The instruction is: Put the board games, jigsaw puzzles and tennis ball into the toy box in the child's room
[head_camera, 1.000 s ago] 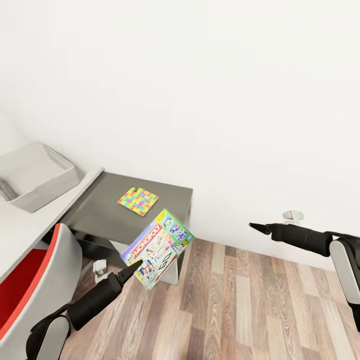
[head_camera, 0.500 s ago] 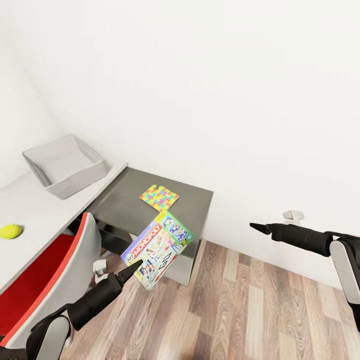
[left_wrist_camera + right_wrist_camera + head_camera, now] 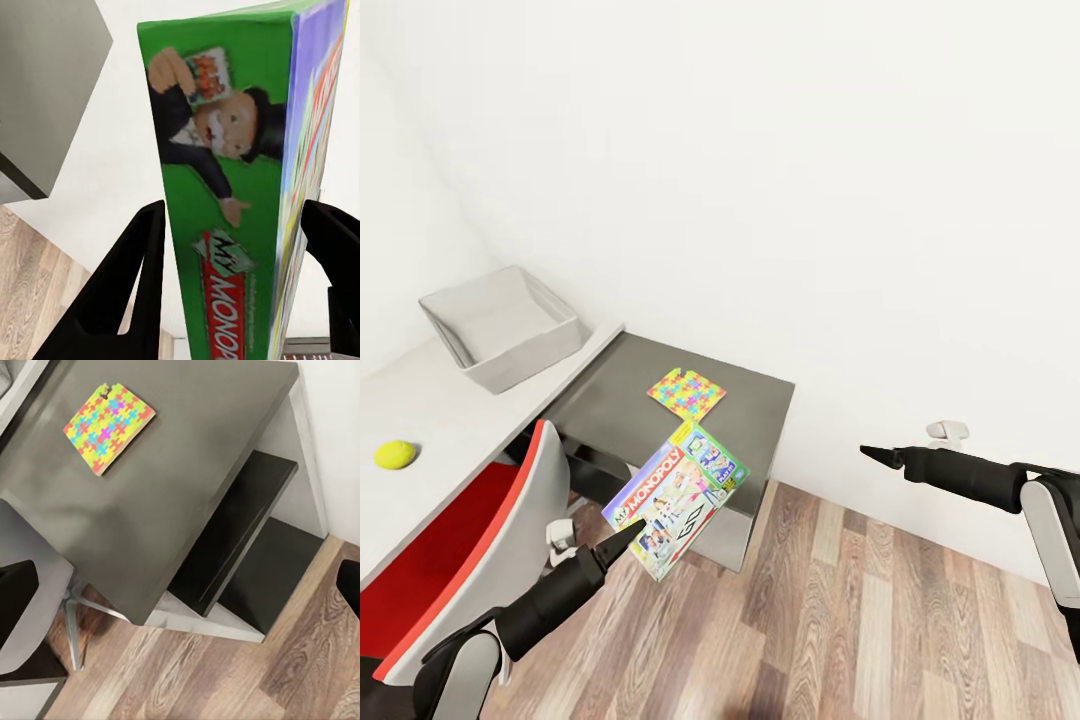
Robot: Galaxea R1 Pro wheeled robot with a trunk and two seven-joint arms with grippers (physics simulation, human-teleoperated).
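Note:
My left gripper (image 3: 628,530) is shut on a green-edged Monopoly board game (image 3: 678,497), held tilted in the air over the floor in front of the table. In the left wrist view its fingers (image 3: 139,255) clamp the box's green side (image 3: 225,172). One jigsaw puzzle (image 3: 686,392) lies flat on the dark-grey wing (image 3: 760,400) of the table. The grey toy box (image 3: 500,325) stands on the light desk top (image 3: 460,415), and the tennis ball (image 3: 395,454) rests nearer me on it. My right gripper (image 3: 872,455) hovers open over the floor, holding nothing. The bed is out of view.
A red-and-white chair (image 3: 480,530) is pushed under the desk beside my left arm. White walls close in behind and to the left of the table. The wing has dark shelves (image 3: 247,540) below it. Wood-plank floor (image 3: 860,620) spreads to the right.
The camera has swung left, so the table slid right in the picture and the tennis ball came into view. Both arms and the held game keep their pose.

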